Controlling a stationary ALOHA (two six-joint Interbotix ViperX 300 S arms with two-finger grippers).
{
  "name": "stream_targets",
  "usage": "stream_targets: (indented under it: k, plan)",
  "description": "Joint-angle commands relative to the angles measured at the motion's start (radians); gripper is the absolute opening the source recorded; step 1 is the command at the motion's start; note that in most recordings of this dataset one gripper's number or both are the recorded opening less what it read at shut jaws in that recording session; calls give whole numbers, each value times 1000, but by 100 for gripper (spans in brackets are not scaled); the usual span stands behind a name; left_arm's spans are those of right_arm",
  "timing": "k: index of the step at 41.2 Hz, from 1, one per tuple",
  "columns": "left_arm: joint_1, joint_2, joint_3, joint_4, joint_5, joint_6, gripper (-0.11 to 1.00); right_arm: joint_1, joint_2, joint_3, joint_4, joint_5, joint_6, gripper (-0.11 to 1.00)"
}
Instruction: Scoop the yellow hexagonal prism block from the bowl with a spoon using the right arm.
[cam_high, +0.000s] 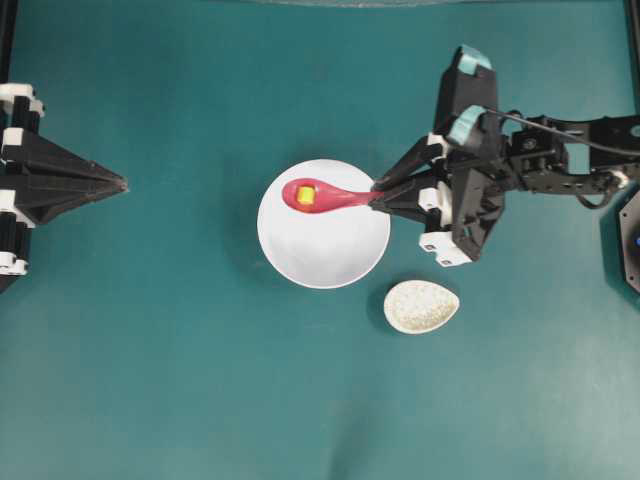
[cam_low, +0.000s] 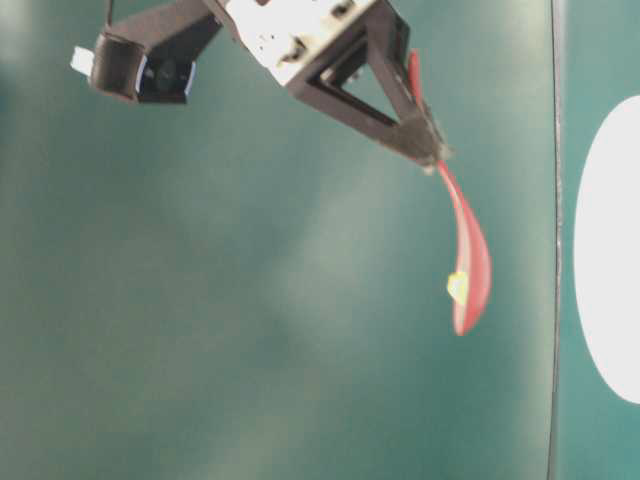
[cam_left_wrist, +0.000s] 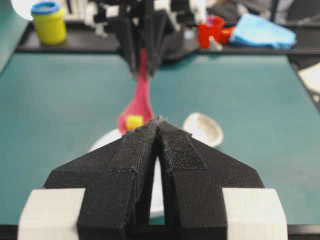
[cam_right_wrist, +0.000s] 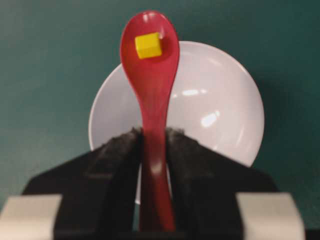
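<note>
My right gripper (cam_high: 377, 192) is shut on the handle of the pink-red spoon (cam_high: 325, 196), which it holds out over the white bowl (cam_high: 330, 250). The yellow hexagonal prism block (cam_high: 304, 195) lies in the spoon's scoop, lifted above the bowl. The right wrist view shows the spoon (cam_right_wrist: 150, 75) clamped between the fingers, the block (cam_right_wrist: 148, 45) in its scoop and the bowl (cam_right_wrist: 220, 110) below. From table level the spoon (cam_low: 470, 260) hangs in the air with the block (cam_low: 457, 288) in it. My left gripper (cam_high: 122, 184) sits shut at the far left, holding nothing.
A small speckled beige oval rest (cam_high: 421, 306) lies just right of the bowl's near side. In the left wrist view a yellow tub with a blue lid (cam_left_wrist: 48, 22), red items (cam_left_wrist: 212, 31) and a blue cloth (cam_left_wrist: 262, 31) lie on a tray beyond the mat.
</note>
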Motion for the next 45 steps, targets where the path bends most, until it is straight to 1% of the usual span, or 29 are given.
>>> stream_targets:
  k: [1,15,45]
  plan:
    - [0,9,-29,3,-11,-2,0,5,-46,-3,3,6,8,24]
    - [0,9,-28,3,-5,-3,0,5,-103,17,0,26,15,24]
    - [0,9,-28,3,14,-17,0,5,-101,17,-2,26,12,24]
